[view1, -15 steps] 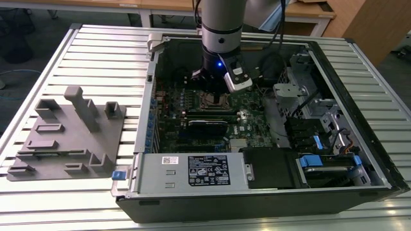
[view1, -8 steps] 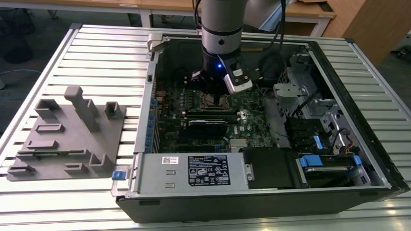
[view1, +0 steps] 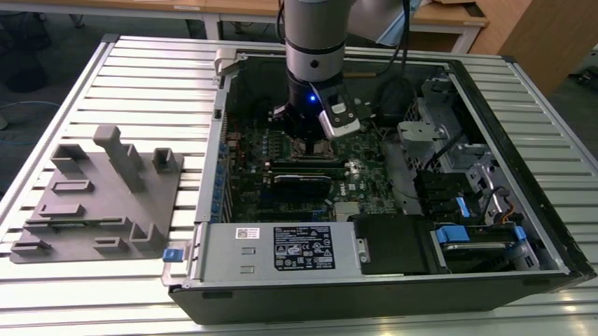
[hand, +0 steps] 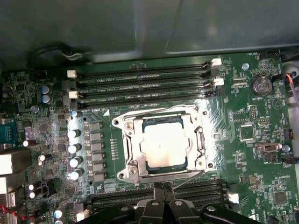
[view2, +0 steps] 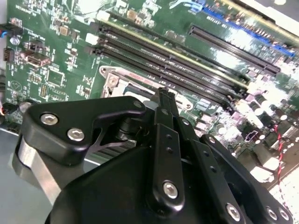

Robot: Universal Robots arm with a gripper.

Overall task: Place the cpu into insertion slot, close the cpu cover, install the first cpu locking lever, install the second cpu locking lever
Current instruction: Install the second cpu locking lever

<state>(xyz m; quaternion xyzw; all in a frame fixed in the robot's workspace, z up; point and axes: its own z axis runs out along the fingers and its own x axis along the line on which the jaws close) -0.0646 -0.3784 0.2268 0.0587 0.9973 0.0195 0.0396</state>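
The black robot gripper point(hand: 163, 198) has its fingers pressed together and holds nothing. It hangs just beside the square silver-rimmed insertion slot point(hand: 162, 144). The small flat silver-grey cpu point(hand: 164, 145) lies inside, under the thin silver cpu cover point(hand: 133, 140) on the green board point(hand: 252, 140).

cpu point(hand: 164, 145) in insertion slot point(hand: 132, 164) (cpu cover point(hand: 194, 122) over it).

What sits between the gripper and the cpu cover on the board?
In the first wrist view, a locking lever and memory slots lie between the gripper and the cpu cover.
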